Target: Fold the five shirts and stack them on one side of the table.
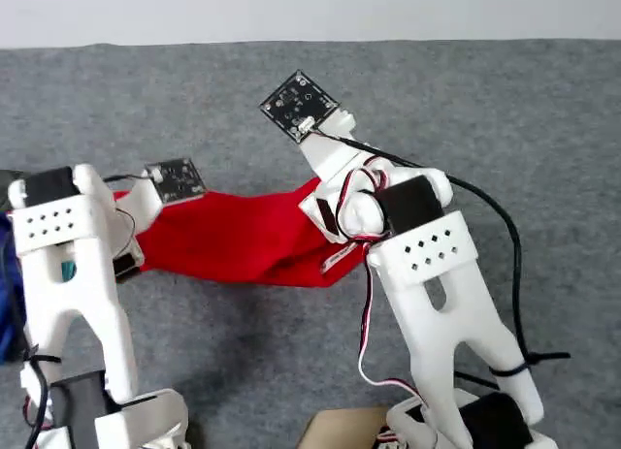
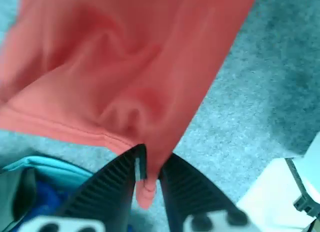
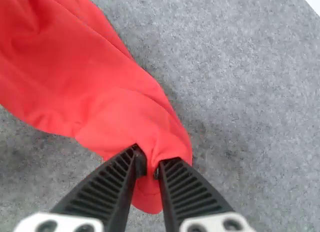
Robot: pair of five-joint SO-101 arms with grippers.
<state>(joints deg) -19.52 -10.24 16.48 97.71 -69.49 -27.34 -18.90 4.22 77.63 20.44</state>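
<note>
The soft red cotton shirt (image 1: 233, 240) is stretched between the two arms, low over the grey felt-covered bench (image 1: 485, 110); I cannot tell whether its sagging middle touches the felt. The left gripper (image 2: 149, 167) is clamped on a pinch of the hemmed edge. The right gripper (image 3: 150, 164) is closed tight on a bunched corner at the other end.

To fold cleanly, I judge both arms should travel together under even tension, so the cloth lands flat and neither pinch slips. A heap of blue and teal cloth (image 2: 40, 167) lies near the left arm, and the fold is best laid apart from it.
</note>
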